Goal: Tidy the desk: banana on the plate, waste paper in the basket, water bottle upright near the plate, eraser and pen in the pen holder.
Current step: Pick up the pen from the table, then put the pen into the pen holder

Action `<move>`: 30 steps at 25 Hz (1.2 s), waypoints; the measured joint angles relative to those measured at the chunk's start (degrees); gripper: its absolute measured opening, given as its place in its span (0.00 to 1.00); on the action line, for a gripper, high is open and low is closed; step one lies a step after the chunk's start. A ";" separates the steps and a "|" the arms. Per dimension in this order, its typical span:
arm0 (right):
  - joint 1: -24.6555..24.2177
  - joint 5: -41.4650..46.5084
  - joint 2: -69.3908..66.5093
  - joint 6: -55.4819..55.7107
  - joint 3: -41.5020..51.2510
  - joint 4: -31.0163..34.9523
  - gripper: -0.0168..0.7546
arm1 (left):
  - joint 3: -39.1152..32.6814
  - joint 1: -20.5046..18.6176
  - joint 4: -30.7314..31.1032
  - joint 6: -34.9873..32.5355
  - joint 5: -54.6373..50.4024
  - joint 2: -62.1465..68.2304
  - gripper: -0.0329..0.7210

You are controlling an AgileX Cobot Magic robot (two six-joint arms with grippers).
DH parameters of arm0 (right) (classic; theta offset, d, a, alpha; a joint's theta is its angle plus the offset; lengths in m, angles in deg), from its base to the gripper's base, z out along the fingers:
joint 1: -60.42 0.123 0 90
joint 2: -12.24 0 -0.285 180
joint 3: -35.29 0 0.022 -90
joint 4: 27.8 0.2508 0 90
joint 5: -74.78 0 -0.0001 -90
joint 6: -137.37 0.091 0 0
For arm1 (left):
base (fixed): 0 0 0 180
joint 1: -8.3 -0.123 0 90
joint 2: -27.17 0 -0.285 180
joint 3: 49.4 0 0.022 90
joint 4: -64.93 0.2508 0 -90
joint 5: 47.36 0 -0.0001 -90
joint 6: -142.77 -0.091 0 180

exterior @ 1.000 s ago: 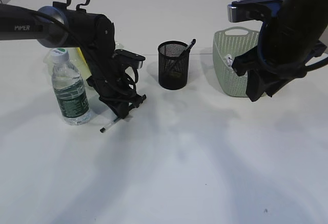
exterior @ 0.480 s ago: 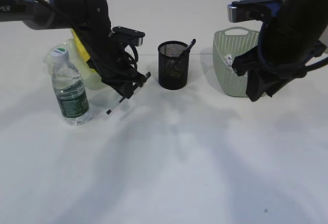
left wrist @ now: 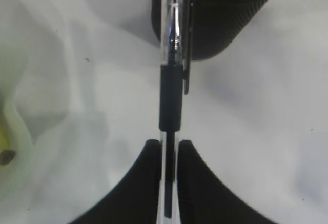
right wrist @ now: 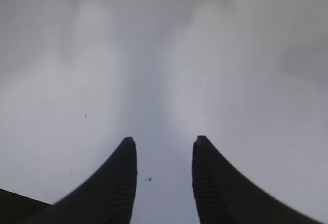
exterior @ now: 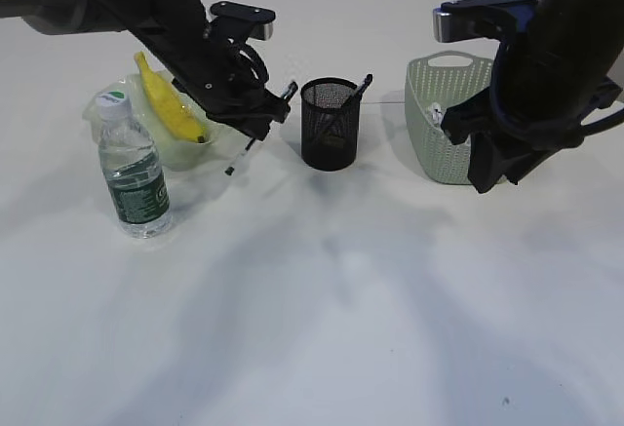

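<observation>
My left gripper is shut on a clear pen with a black grip, held slanted in the air just left of the black mesh pen holder. In the left wrist view the pen runs from the jaws up toward the holder. Another pen stands in the holder. The banana lies on the pale plate. The water bottle stands upright in front of the plate. My right gripper is open and empty over bare table, in front of the green basket. The eraser is not visible.
The white paper shows at the basket's left wall. The right arm hangs over the basket's right side. The white table stretches to the front.
My left gripper has lifted the pen off the table and carried it up and right, from beside the bottle to next to the pen holder. The right arm has not moved.
</observation>
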 joint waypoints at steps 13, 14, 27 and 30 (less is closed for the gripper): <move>0.00 -0.10 0.00 0.26 0.00 0.00 0.38 | 0.00 0.09 -5.99 -0.26 9.11 0.00 0.10; 0.00 -0.10 0.00 0.26 0.00 0.00 0.38 | 0.00 0.09 -6.81 -0.50 9.51 0.00 0.10; 0.00 -0.10 0.00 0.39 0.00 0.00 0.38 | 0.00 1.10 -13.40 -3.19 18.40 -0.08 0.10; 0.00 -0.10 0.00 0.39 0.00 0.00 0.38 | 0.00 1.74 -13.40 -3.19 21.55 -0.08 0.10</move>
